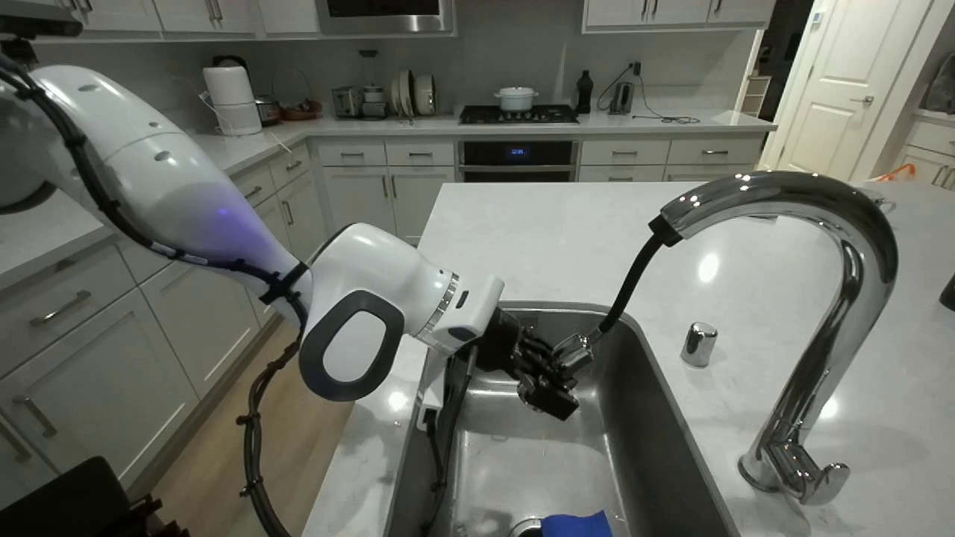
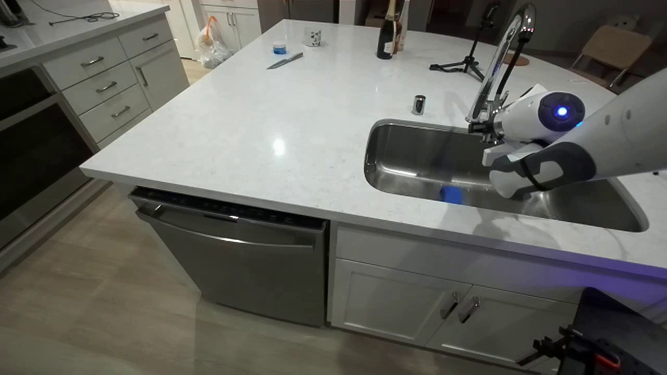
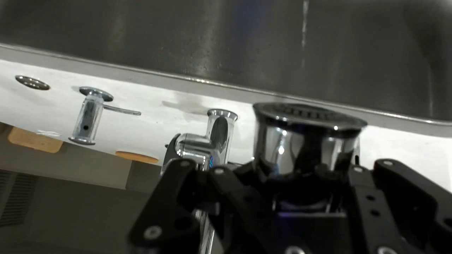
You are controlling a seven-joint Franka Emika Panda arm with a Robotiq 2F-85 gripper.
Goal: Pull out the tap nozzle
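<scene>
The tap nozzle (image 1: pixel 575 356) is a short chrome cylinder held over the sink, apart from the tip of the arched chrome faucet (image 1: pixel 869 253). A black hose (image 1: pixel 634 280) runs from the faucet's open tip to the nozzle. My gripper (image 1: pixel 550 371) is shut on the nozzle. In the wrist view the nozzle (image 3: pixel 305 141) sits between the dark fingers (image 3: pixel 303 173), its spray face toward the sink side. In an exterior view the gripper (image 2: pixel 482 127) is at the sink's back rim below the faucet (image 2: pixel 495 67), with the hose (image 2: pixel 510 67) hanging down; the nozzle is mostly hidden there.
The steel sink (image 1: pixel 671 418) lies under the gripper, with a blue item (image 1: pixel 576 524) at its bottom. A small chrome knob (image 1: pixel 699 344) stands on the counter beside the sink. The faucet handle (image 1: pixel 809 477) is at its base. A tripod (image 2: pixel 469 62) and bottles (image 2: pixel 388 39) stand farther back.
</scene>
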